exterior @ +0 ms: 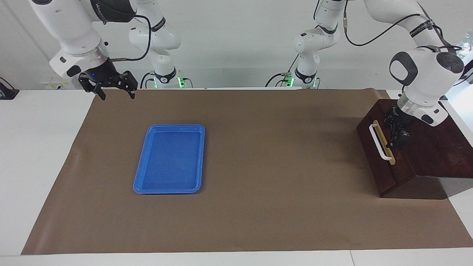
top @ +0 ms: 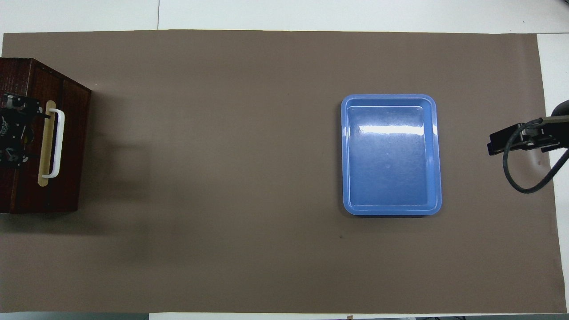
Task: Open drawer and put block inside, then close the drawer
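Drawer shut in its box, both grippers with fingers apart

At the right edge of the facing frame, the drawer [exterior: 377, 147] sits flush in the dark wooden box [exterior: 436, 147] on the counter [exterior: 258, 221]; the block is not visible. The left gripper [exterior: 398, 135] hangs over the box top just beside the white handle [exterior: 378, 142], fingers apart, holding nothing. At upper left, the right gripper [exterior: 116, 94] waits with fingers apart, above the blue tray [exterior: 170, 159] in the frame.

Left gripper [exterior: 397, 135] low, right gripper [exterior: 112, 90] raised.
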`<action>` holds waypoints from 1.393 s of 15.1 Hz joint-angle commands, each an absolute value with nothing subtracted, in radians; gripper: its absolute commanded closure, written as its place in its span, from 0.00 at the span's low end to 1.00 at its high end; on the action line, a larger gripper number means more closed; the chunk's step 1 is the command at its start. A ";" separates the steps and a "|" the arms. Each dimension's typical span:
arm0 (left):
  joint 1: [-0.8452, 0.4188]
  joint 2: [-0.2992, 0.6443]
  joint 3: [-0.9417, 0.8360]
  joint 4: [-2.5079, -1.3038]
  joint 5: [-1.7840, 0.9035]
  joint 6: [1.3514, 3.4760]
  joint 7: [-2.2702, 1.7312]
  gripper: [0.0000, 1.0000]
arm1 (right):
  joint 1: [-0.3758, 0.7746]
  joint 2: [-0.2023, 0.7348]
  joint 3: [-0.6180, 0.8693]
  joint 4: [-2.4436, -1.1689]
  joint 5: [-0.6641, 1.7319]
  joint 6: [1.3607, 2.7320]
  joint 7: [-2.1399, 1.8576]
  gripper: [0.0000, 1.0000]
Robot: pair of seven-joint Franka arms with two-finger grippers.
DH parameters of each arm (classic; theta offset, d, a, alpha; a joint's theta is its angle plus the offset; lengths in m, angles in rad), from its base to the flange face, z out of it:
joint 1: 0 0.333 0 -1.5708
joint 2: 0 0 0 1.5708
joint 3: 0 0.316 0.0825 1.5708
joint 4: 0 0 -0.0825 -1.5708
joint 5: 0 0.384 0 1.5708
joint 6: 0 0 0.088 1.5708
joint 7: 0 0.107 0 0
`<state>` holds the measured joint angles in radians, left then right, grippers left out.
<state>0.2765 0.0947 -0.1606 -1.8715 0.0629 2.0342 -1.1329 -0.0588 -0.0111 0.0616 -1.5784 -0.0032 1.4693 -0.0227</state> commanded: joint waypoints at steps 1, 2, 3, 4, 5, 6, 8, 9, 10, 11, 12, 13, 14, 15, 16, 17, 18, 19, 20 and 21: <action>0.203 0.058 -0.152 -1.852 0.092 2.022 -1.112 0.00 | -0.075 -0.018 0.072 -1.589 -0.008 1.465 -0.009 0.00; 0.165 0.048 -0.152 -1.853 0.092 2.022 -1.111 0.00 | -0.075 -0.018 0.072 -1.591 -0.006 1.466 -0.008 0.00; 0.125 0.041 -0.152 -1.853 0.092 2.022 -1.112 0.00 | -0.075 -0.018 0.072 -1.591 -0.008 1.466 -0.008 0.00; 0.088 0.040 -0.150 -1.847 0.092 2.026 -1.114 0.00 | -0.074 -0.018 0.072 -1.591 -0.008 1.470 -0.008 0.00; 0.068 0.040 -0.150 -1.824 0.092 2.026 -1.114 0.00 | -0.074 -0.018 0.072 -1.592 -0.008 1.470 -0.008 0.00; 0.057 0.040 -0.152 -1.809 0.092 2.029 -1.109 0.00 | -0.074 -0.020 0.072 -1.595 -0.008 1.470 -0.008 0.00; 0.029 0.051 -0.152 -1.784 0.091 2.071 -1.101 0.00 | -0.072 -0.026 0.072 -1.605 -0.008 1.470 -0.008 0.00; -0.007 0.046 -0.150 -1.790 0.092 2.072 -1.074 0.00 | -0.072 -0.025 0.072 -1.603 -0.008 1.470 -0.008 0.00; -0.032 0.045 -0.150 -1.792 0.092 2.065 -0.967 0.00 | -0.072 -0.025 0.072 -1.600 -0.008 1.470 -0.008 0.00; -0.037 0.044 -0.152 -1.786 0.091 2.047 -0.842 0.00 | -0.074 -0.022 0.072 -1.595 -0.008 1.470 -0.009 0.00; -0.037 0.043 -0.153 -1.781 0.092 2.016 -0.751 0.00 | -0.074 -0.021 0.072 -1.595 -0.008 1.470 -0.011 0.00; -0.037 0.040 -0.156 -1.779 0.091 1.984 -0.644 0.00 | -0.075 -0.021 0.072 -1.595 -0.006 1.470 -0.012 0.00; -0.035 0.031 -0.161 -1.778 0.091 1.953 -0.532 0.00 | -0.075 -0.021 0.072 -1.597 -0.008 1.470 -0.012 0.00; -0.037 0.023 -0.161 -1.778 0.089 1.921 -0.437 0.00 | -0.075 -0.023 0.072 -1.598 -0.006 1.470 -0.012 0.00; -0.037 0.011 -0.161 -1.779 0.089 1.893 -0.361 0.00 | -0.075 -0.025 0.072 -1.601 -0.008 1.470 -0.014 0.00; -0.037 -0.007 -0.161 -1.785 0.089 1.863 -0.294 0.00 | -0.075 -0.025 0.072 -1.603 -0.008 1.470 -0.014 0.00; -0.037 -0.024 -0.161 -1.787 0.089 1.827 -0.226 0.00 | -0.075 -0.026 0.072 -1.606 -0.008 1.470 -0.012 0.00; -0.034 -0.038 -0.161 -1.787 0.089 1.794 -0.165 0.00 | -0.075 -0.028 0.072 -1.608 -0.008 1.470 -0.012 0.00; -0.031 -0.054 -0.160 -1.786 0.086 1.760 -0.125 0.00 | -0.075 -0.028 0.072 -1.609 -0.008 1.470 -0.012 0.00; -0.028 -0.070 -0.158 -1.787 0.071 1.729 -0.112 0.00 | -0.075 -0.028 0.072 -1.609 -0.008 1.470 -0.008 0.00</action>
